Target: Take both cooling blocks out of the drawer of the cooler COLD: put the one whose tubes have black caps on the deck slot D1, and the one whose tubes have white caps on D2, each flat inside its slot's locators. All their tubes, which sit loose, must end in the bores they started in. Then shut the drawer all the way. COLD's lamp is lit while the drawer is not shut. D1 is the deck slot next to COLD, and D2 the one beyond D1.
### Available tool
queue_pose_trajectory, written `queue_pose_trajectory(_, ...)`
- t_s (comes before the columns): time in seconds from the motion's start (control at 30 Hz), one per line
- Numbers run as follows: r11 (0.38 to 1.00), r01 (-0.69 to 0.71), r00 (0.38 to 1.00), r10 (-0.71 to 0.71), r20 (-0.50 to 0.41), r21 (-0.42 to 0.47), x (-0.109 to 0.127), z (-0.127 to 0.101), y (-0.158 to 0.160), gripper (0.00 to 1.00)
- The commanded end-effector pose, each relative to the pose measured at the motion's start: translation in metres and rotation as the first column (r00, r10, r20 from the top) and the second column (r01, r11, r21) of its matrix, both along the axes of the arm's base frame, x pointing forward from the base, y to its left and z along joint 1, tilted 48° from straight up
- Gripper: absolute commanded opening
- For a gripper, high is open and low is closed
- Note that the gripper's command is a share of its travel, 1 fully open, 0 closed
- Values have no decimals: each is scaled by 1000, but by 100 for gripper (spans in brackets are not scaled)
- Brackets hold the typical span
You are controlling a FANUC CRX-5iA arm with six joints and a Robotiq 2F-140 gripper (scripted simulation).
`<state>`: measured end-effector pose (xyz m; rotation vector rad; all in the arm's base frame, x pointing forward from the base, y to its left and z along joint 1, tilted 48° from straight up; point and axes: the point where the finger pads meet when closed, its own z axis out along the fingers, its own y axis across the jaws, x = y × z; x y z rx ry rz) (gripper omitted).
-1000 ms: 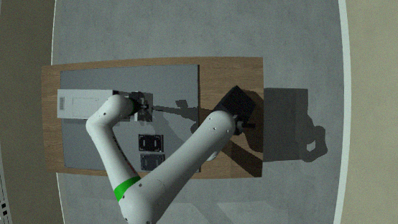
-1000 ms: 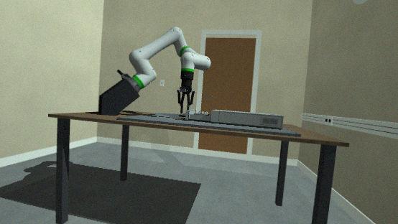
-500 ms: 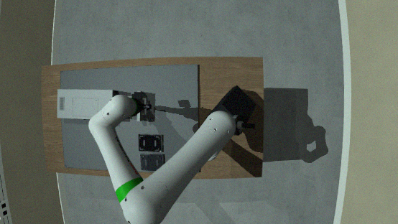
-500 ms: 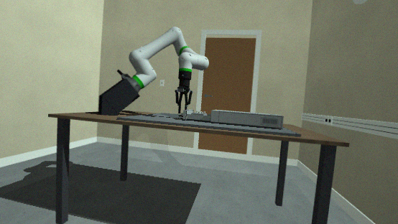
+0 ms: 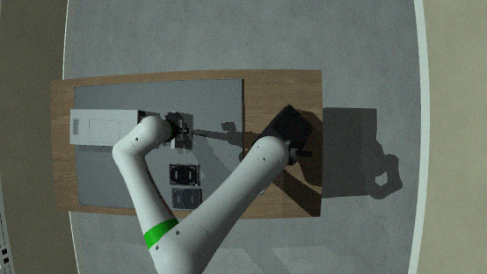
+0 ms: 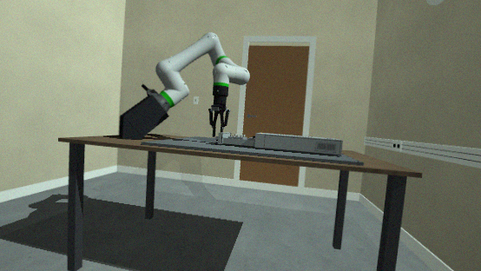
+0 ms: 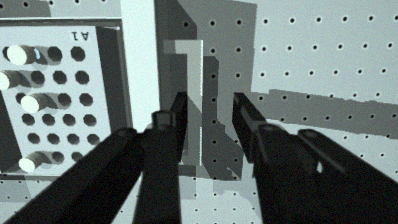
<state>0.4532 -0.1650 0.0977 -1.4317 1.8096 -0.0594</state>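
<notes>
The cooler COLD (image 5: 103, 127) is a long grey box on the deck; it also shows in the exterior view (image 6: 297, 143). Its drawer (image 6: 232, 139) stands pulled out. In the wrist view a cooling block (image 7: 55, 100) marked A1 lies in the drawer at the left, holding several white-capped tubes (image 7: 32, 102). The black-capped block is out of view. My gripper (image 7: 210, 107) (image 6: 218, 123) is open, its fingers apart on either side of the drawer's upright grey handle (image 7: 192, 100) and above it. Slots D1 (image 5: 185, 175) and D2 (image 5: 186, 198) hold no block.
The grey perforated deck plate covers the left part of the wooden table (image 5: 281, 97). The arm's black base (image 5: 290, 127) stands at the table's right end. My own arm crosses above the deck near the slots.
</notes>
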Motion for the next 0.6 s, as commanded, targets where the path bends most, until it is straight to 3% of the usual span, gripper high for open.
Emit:
queue_pose_trajectory(0.0,1000,1,1000,-1,1,-1,-1,0,0,34)
queue_pose_trajectory(0.57,1000,1,1000,-1,1,-1,-17,-10,7,34)
